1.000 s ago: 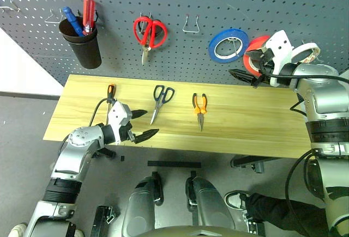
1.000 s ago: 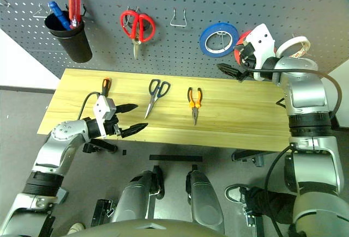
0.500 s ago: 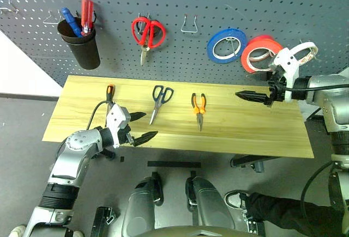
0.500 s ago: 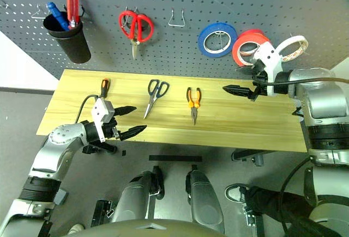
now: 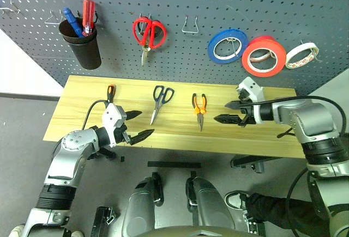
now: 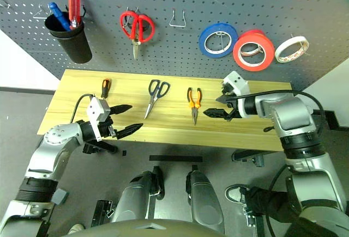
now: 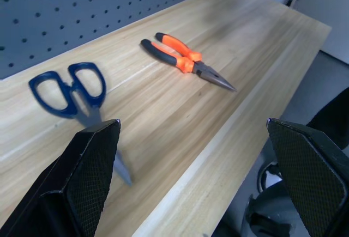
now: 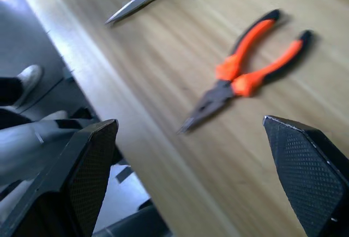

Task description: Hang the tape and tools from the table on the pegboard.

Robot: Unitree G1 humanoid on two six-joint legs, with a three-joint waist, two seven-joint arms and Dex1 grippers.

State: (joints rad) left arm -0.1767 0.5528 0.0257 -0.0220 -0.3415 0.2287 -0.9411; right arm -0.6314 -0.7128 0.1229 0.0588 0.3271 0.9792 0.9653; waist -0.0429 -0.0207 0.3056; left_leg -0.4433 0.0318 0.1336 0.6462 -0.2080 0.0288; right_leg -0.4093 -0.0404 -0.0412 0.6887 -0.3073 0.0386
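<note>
The orange-red tape [image 5: 263, 56] hangs on the pegboard [image 5: 218, 2] between a blue roll and a thin pale roll. Three tools lie on the wooden table [image 5: 262, 133]. They are the small orange-and-black screwdriver [image 5: 110, 91], the dark-handled scissors [image 5: 160, 99] and the orange-and-black pliers [image 5: 199, 106]. My right gripper [image 5: 222, 111] stands open and empty just right of the pliers, pointing left at them. My left gripper [image 5: 143, 123] is open and empty near the table's front edge, below the screwdriver. The left wrist view has the scissors [image 7: 71, 87] and pliers [image 7: 185, 60] ahead of it.
On the pegboard hang a black cup [image 5: 82, 43] holding blue and red screwdrivers, red-handled scissors [image 5: 148, 32], an empty wire hook [image 5: 190, 24], a blue roll [image 5: 227, 45] and a thin pale roll [image 5: 301, 55]. A person's shoe [image 5: 237, 199] shows on the floor under the table's right end.
My right gripper has come away from the hung orange-red tape, down and to the left, to hover beside the pliers. The left arm has stayed put.
</note>
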